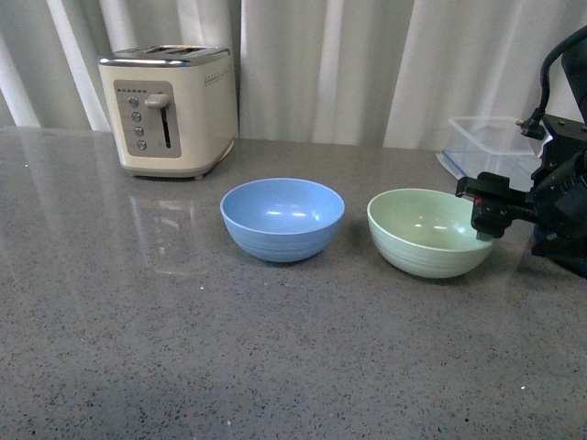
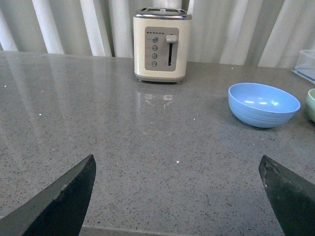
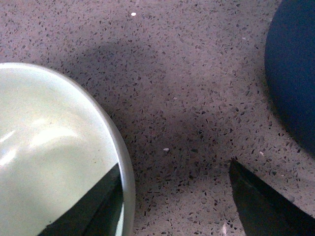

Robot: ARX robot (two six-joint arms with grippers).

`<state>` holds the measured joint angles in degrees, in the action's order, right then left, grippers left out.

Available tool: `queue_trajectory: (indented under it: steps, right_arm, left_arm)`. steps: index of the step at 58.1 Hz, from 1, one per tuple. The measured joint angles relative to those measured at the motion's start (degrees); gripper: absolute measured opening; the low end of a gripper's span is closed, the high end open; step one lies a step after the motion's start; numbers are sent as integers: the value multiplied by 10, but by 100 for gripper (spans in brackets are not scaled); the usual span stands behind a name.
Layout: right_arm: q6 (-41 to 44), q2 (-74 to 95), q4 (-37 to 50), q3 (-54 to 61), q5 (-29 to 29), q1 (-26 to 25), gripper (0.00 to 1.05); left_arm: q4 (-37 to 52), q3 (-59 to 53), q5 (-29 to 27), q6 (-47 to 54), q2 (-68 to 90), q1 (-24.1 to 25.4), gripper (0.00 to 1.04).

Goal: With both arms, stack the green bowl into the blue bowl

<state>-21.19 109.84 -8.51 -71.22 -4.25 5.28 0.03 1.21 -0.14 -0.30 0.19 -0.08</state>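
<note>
The blue bowl [image 1: 282, 218] stands upright at the middle of the counter, and the left wrist view shows it far ahead [image 2: 264, 104]. To its right, a small gap away, stands the green bowl [image 1: 429, 231]. My right gripper [image 1: 484, 218] is at that bowl's right rim and open. In the right wrist view one finger [image 3: 93, 211] is inside the green bowl [image 3: 49, 147] and the other finger [image 3: 266, 206] is outside, over the counter, so the rim lies between them in the right gripper [image 3: 174, 206]. My left gripper [image 2: 177, 196] is open over bare counter, well short of both bowls.
A cream toaster [image 1: 170, 110] stands at the back left by the curtain. A clear plastic container [image 1: 491, 142] sits behind the green bowl. A dark navy round object [image 3: 295, 73] lies close to the right gripper. Grey speckled counter [image 1: 229, 348] stretches in front.
</note>
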Motion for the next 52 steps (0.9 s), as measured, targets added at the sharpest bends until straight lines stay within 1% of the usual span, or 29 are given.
queue_trajectory:
  steps: [1, 6, 11, 14, 18, 27, 36, 52]
  right_arm:
    - [0, 0, 0, -1, 0, 0, 46]
    - [0, 1, -1, -5, -2, -1, 29]
    - [0, 1, -2, -5, -2, -2, 18]
    - [0, 1, -3, -5, -2, -2, 9]
    - [0, -1, -5, -6, -1, -2, 2]
    - [2, -23, -11, -11, 7, 4, 1]
    - [2, -62, -22, -49, 21, 35, 1]
    - [5, -59, -41, -136, 16, 136, 1]
  left_arm:
    - [0, 0, 0, 0, 0, 0, 98]
    - [0, 0, 0, 0, 0, 0, 98]
    - [0, 0, 0, 0, 0, 0, 98]
    - [0, 0, 0, 0, 0, 0, 98]
    - [0, 0, 0, 0, 0, 0, 98]
    - [0, 0, 0, 0, 0, 0, 98]
    - [0, 0, 0, 0, 0, 0, 98]
    - [0, 0, 0, 0, 0, 0, 98]
